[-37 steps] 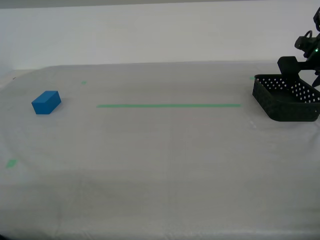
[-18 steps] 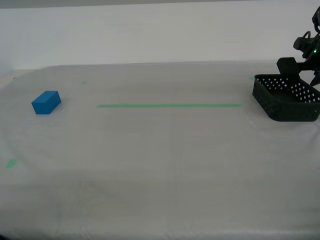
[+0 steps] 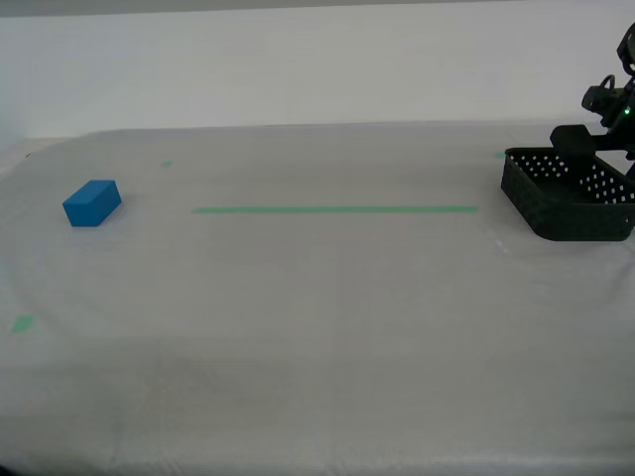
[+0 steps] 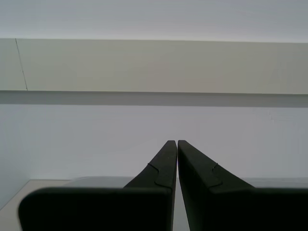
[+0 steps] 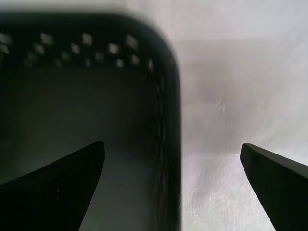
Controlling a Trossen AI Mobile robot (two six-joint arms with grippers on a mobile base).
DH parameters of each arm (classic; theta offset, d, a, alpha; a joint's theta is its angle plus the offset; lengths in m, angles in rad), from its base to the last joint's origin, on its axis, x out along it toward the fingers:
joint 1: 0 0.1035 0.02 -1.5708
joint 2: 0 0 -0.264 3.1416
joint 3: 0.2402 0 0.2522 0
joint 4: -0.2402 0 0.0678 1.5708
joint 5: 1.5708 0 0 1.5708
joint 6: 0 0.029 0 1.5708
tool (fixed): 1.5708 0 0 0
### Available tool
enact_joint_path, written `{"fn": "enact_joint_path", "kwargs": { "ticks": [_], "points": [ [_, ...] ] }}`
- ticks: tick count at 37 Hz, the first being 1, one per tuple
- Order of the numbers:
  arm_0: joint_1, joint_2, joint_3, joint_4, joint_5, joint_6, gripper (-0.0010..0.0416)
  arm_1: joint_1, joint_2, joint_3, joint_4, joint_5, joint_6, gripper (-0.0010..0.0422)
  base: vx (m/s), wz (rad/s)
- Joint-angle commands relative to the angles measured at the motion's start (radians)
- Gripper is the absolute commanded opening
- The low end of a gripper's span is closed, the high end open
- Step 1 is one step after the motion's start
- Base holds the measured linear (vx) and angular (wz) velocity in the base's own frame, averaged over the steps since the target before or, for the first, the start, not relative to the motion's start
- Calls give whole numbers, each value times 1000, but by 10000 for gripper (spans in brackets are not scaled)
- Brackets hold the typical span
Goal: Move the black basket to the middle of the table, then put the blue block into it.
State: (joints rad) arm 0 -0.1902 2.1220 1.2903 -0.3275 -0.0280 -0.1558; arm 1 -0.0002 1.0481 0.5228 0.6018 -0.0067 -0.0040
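Pincer number one, my first pincer [image 5: 172, 149], hangs spread wide over the black basket [image 5: 86, 96], one finger [image 5: 62, 180] inside the basket and the other finger [image 5: 276, 178] outside it above the pale sheeting, so that a basket wall runs up between the two without either finger visibly touching it. In the exterior view the same pincer [image 3: 573, 142] shows as a dark shape at the basket's far rim, at the exterior view's right edge, with a small green light on the arm above it. The black basket [image 3: 556, 198] sits flat on the counter [image 3: 327, 297] near the exterior view's right edge, just past the end of the long green tape line [image 3: 334, 209], which stretches across the counter's middle. The blue block [image 3: 91, 202] lies well apart from the basket, far over at the exterior view's left, beyond the other end of the tape line. Small green tape marks [image 3: 22, 323] dot the sheeting near the exterior view's left edge. My second pincer [image 4: 176, 142] is pressed together with nothing between its fingers [image 4: 163, 166], and it points toward a pale wall, clear of any object.
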Motion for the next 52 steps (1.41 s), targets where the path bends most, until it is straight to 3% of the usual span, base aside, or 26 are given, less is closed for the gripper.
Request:
{"fn": "enact_joint_path", "kwargs": {
  "ticks": [1, 13, 21, 52],
  "points": [
    [0, 0, -24, 6, 3, -10, 391, 0, 0, 0, 6, 0, 2, 0, 0, 0],
    [0, 0, -31, 5, 3, -12, 382, 0, 0, 0, 5, 0, 2, 0, 0, 0],
    [0, 0, -31, 0, 3, -7, 343, 0, 0, 0, 6, 0, 2, 0, 0, 0],
    [0, 0, -31, 3, 2, -4, 41, 0, 0, 0, 5, 0, 2, 0, 0, 0]
  ]
}}
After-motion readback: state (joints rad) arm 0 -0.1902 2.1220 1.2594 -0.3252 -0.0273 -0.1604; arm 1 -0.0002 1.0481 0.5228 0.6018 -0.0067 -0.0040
